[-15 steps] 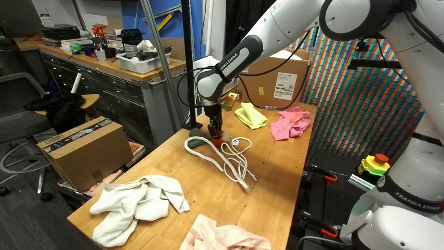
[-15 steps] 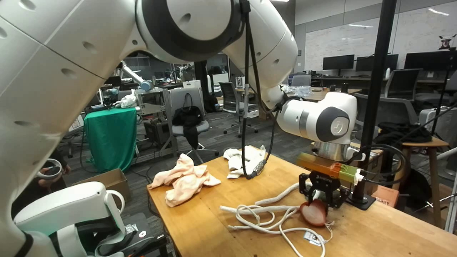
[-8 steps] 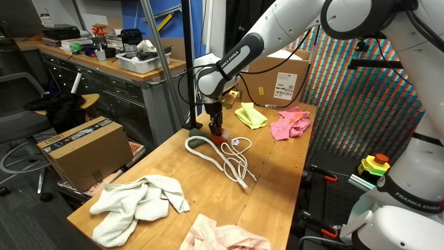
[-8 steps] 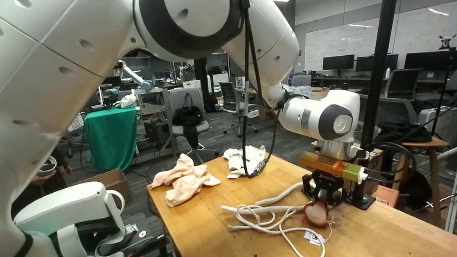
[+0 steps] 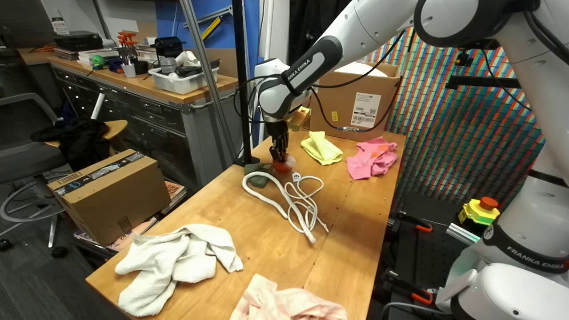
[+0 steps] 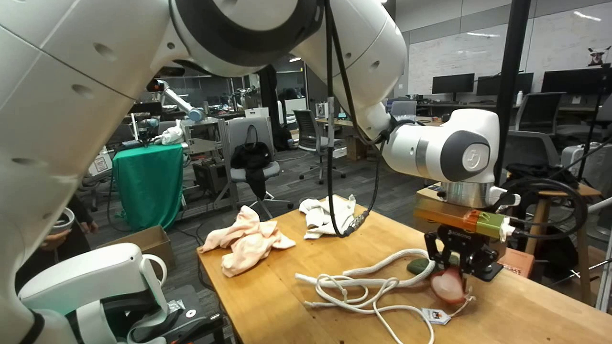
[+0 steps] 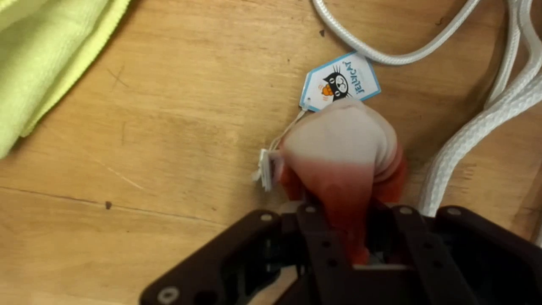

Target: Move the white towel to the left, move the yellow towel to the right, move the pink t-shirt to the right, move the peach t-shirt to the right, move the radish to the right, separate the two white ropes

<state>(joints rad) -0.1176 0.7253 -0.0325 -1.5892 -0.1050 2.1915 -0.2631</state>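
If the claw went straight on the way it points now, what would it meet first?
Most likely the table: the claw points down at it, gripping the radish, which would press in first. Whether the radish touches the wood or hangs just above, I can't tell.

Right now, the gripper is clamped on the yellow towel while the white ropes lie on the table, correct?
Not the yellow towel: the gripper is clamped on the radish, as the wrist view shows. The white ropes do lie on the table.
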